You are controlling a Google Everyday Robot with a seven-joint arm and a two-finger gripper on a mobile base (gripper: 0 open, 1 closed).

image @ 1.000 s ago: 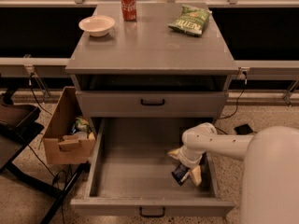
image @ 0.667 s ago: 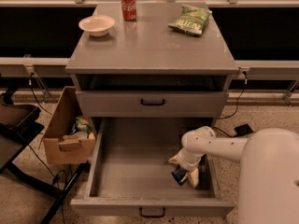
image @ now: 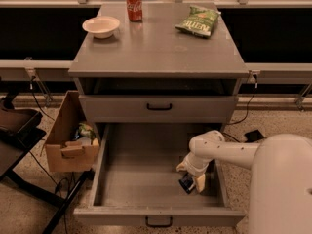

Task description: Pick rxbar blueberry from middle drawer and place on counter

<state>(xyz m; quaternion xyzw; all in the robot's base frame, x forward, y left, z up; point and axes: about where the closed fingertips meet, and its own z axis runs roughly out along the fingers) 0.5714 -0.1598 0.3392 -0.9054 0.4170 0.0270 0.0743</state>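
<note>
The middle drawer (image: 141,179) stands pulled wide open, its black handle at the front. My gripper (image: 191,175) reaches down into its right side, and its pale fingers (image: 199,182) are closed around the rxbar blueberry (image: 186,183), a small dark navy wrapper held near the drawer floor. My white arm comes in from the right. The counter (image: 156,45) is the flat grey top of the cabinet above.
On the counter stand a white bowl (image: 101,26), a red soda can (image: 134,5) and a green chip bag (image: 199,21). A shallower closed drawer (image: 159,107) sits above the open one. A cardboard box (image: 73,135) stands left of the cabinet.
My gripper has shifted slightly down inside the drawer with the bar between its fingers. Nothing on the counter has moved.
</note>
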